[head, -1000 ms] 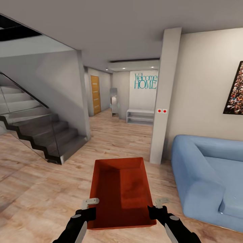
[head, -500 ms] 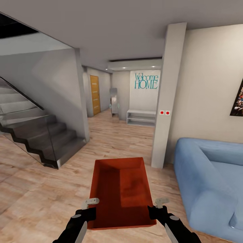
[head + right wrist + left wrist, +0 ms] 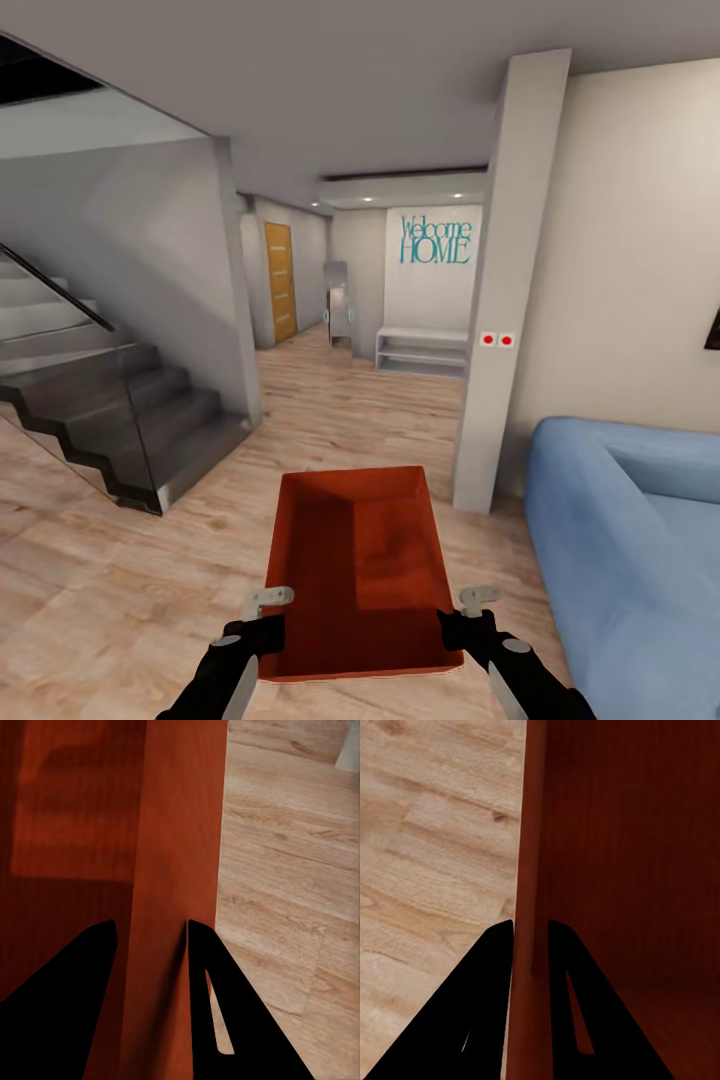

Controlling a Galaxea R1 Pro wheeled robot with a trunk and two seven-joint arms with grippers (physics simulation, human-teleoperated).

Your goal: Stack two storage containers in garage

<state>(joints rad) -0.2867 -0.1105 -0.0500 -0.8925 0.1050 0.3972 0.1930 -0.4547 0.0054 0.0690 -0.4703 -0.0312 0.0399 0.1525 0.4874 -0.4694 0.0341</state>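
Note:
One orange-red storage container point(image 3: 360, 570) hangs in front of me above the light wood plank floor point(image 3: 90, 590) of the living room, carried level between both arms. My left gripper point(image 3: 268, 616) is shut on its left wall point(image 3: 531, 870), one finger on each side of the thin wall. At the opposite side my right gripper point(image 3: 462, 614) straddles the right wall point(image 3: 176, 862) with its fingers wider apart. The bin is empty inside.
A blue sofa point(image 3: 630, 560) fills the right side, close by. A white pillar point(image 3: 505, 290) stands ahead on the right. Dark stairs with a glass rail point(image 3: 110, 410) rise on the left. Between them a hallway point(image 3: 350, 400) leads to a white shelf bench point(image 3: 420, 350) and a wooden door point(image 3: 281, 281).
The whole view has shifted: the stairs slid left, the pillar and sofa slid right, and the wall picture has almost left the frame. The bin and both grippers keep the same place in view.

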